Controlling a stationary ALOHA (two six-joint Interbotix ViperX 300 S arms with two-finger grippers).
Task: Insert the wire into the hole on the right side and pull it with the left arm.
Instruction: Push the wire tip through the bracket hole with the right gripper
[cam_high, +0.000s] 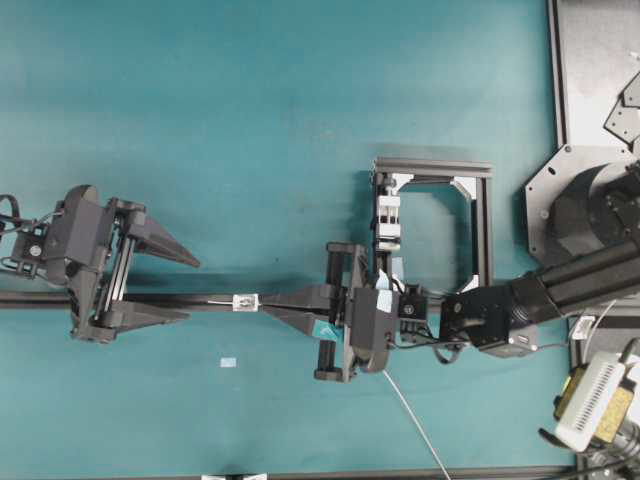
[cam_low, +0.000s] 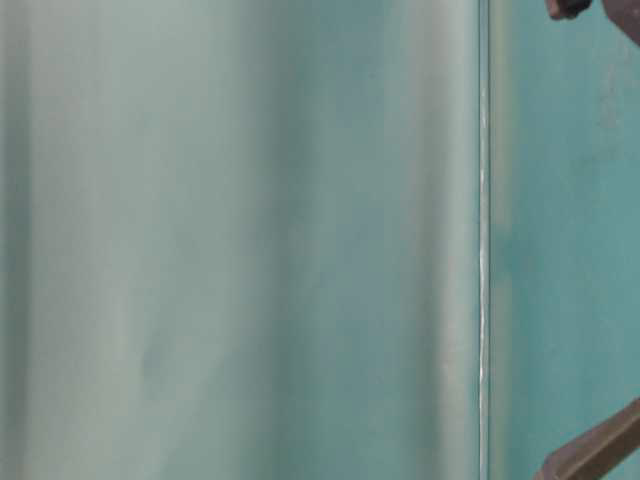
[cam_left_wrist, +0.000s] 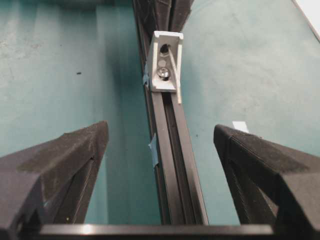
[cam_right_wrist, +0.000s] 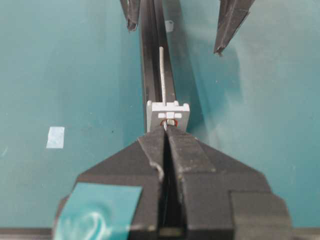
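Wire (cam_right_wrist: 163, 70) through the hole (cam_right_wrist: 169, 122) in the block on the rail (cam_left_wrist: 172, 150), tip lying along the rail toward the left gripper (cam_high: 190, 288). Left fingers wide, straddling the rail, nearer the tip. Right gripper (cam_right_wrist: 166, 134) pinched on the wire behind the block.

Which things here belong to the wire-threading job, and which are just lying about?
Belonging:
wire
hole
left tool
right tool
black rail

Lying about:
square frame
tape scrap
white box
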